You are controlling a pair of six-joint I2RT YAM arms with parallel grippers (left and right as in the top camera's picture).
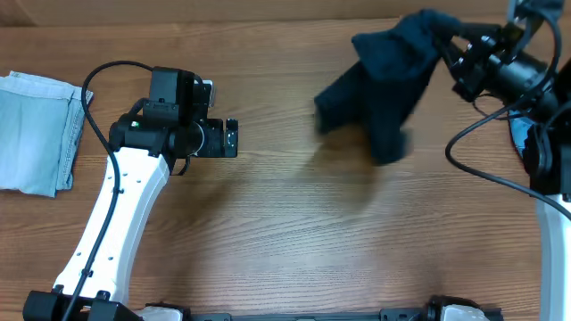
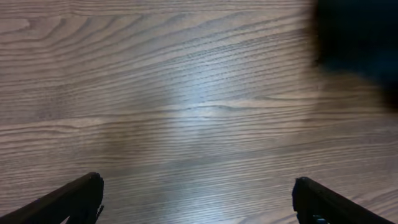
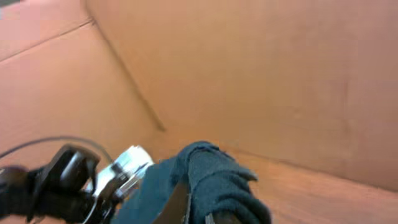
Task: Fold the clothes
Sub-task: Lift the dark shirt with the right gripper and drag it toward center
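The dark navy garment (image 1: 388, 80) hangs bunched in the air over the table's far right, lifted off the wood. My right gripper (image 1: 449, 42) is shut on its top edge. In the right wrist view the navy cloth (image 3: 217, 180) bulges out over the shut right gripper (image 3: 199, 216). My left gripper (image 1: 235, 138) stands wide open over bare wood at centre left, well apart from the garment. In the left wrist view the left gripper (image 2: 199, 200) holds nothing between its fingers (image 2: 81, 199), and the navy cloth (image 2: 357, 37) shows blurred at the top right.
A folded pale blue piece (image 1: 36, 134) lies at the table's left edge. A sliver of brighter blue (image 1: 517, 134) shows behind the right arm at the right edge. The wooden table (image 1: 285, 232) stretches between the two arm bases.
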